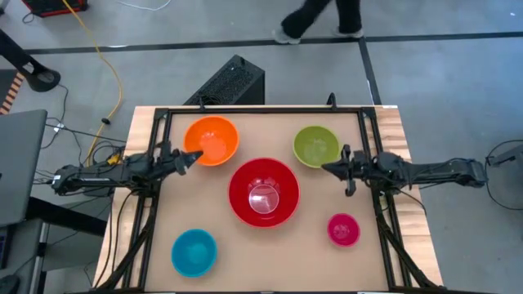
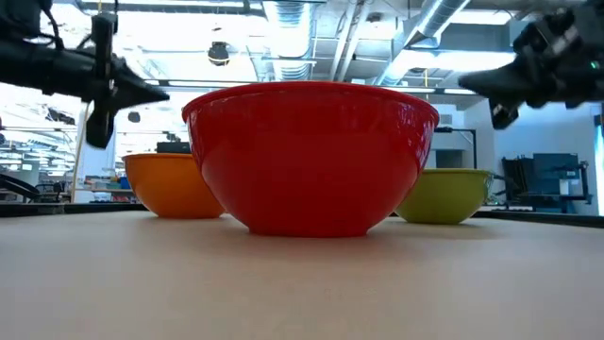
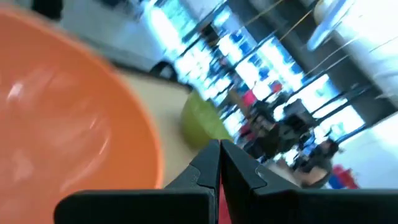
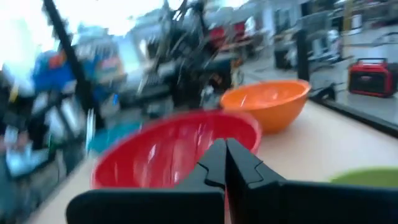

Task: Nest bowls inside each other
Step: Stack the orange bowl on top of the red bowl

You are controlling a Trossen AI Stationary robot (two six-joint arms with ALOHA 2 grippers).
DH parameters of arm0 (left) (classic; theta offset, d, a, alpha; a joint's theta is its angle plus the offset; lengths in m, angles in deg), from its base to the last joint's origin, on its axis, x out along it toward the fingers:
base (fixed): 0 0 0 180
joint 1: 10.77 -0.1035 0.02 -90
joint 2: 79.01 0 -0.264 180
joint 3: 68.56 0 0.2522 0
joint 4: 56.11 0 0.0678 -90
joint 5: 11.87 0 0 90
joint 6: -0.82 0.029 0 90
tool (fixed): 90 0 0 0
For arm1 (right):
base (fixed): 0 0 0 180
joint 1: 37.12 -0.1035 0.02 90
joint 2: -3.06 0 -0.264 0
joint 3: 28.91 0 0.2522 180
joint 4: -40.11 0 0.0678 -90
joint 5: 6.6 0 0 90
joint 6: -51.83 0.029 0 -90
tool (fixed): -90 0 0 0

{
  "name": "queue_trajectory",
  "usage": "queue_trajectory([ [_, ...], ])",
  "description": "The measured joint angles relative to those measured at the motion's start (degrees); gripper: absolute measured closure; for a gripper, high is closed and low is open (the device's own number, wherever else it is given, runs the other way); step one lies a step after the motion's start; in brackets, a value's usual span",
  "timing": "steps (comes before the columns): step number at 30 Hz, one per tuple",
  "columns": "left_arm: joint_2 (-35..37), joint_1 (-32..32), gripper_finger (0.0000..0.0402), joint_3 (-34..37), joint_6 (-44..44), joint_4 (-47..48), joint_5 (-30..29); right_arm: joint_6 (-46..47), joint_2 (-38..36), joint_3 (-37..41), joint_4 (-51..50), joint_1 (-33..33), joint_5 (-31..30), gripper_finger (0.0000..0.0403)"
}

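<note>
Table (image 1: pixel 270 245), wooden top in a dark frame, carrying five bowls, none nested. Near edge: blue bowl (image 1: pixel 194 251) toward the near left corner, standing alone; pink bowl (image 1: pixel 343 229) toward the near right, smallest, also alone. Centre: red bowl (image 1: pixel 264 193), largest, upright and holding nothing. Far side: orange bowl (image 1: pixel 211 140) toward the far left and green bowl (image 1: pixel 316 146) toward the far right, each near the red bowl's rim but apart from it. Left gripper (image 1: pixel 196 157): raised off the table at the left side, tips just beside the orange bowl's near rim, fingers pressed together and holding nothing. Right gripper (image 1: pixel 328 168): raised at the right side, tips just beside the green bowl's near edge, fingers likewise together and holding nothing. Step in hand, as judged: the very start, with both arms poised and no bowl yet taken. Next move, as judged: the orange bowl, second in size, belongs in the red one first; the left gripper must part its fingers, pinch the orange bowl's wall at the rim, lift it clear and set it level into the red bowl. Glossy walls may slip.
</note>
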Motion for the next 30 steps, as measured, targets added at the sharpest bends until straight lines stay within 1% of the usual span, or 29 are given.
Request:
queue_trajectory([
  [3,0.0,0.0,0.0401,-0.4,3.7,-2.2,-1.2,0.5,2.9,-3.1,-0.3,0.5,-0.5,0.0387],
  [5,0.0,0.0,0.0401,-1.9,5.3,-0.5,-1.9,-1.1,6.3,-6.0,-0.3,0.5,-0.7,0.0387],
  [7,0.0,-0.2,0.0402,-3.7,7.3,2.3,-2.7,-3.2,11.4,-9.5,-0.2,0.5,-2.1,0.0387],
  [10,-0.6,-1.4,0.0401,-7.7,11.3,8.3,-3.2,-5.8,21.2,-15.7,-0.2,0.6,-5.4,0.0387],
  [13,-2.4,-3.5,0.0401,-13.6,15.4,16.6,-3.8,-7.3,32.6,-23.6,-0.2,2.0,-8.0,0.0387],
  [16,-5.5,-6.0,0.0401,-19.7,18.8,27.3,-5.1,-7.4,44.9,-32.7,-0.3,4.3,-8.6,0.0387],
  [19,-9.4,-8.8,0.0402,-24.7,19.3,37.1,-7.6,-7.4,56.4,-43.3,-3.0,7.1,-8.6,0.0386],
  [21,-12.0,-10.6,0.0401,-26.6,17.8,41.6,-8.6,-7.4,63.2,-51.3,-8.0,9.0,-8.4,0.0384],
  [23,-14.2,-12.4,0.0401,-27.6,16.0,43.9,-8.7,-7.5,69.8,-59.9,-15.6,10.7,-8.3,0.0378],
  [27,-17.8,-15.1,0.0401,-27.6,14.7,44.4,-7.3,-7.8,81.6,-78.0,-32.5,13.5,-6.7,0.0355],
  [30,-19.5,-16.1,0.0402,-27.6,14.6,44.3,-6.4,-8.8,89.9,-90.7,-40.9,14.9,-4.4,0.0331],
])
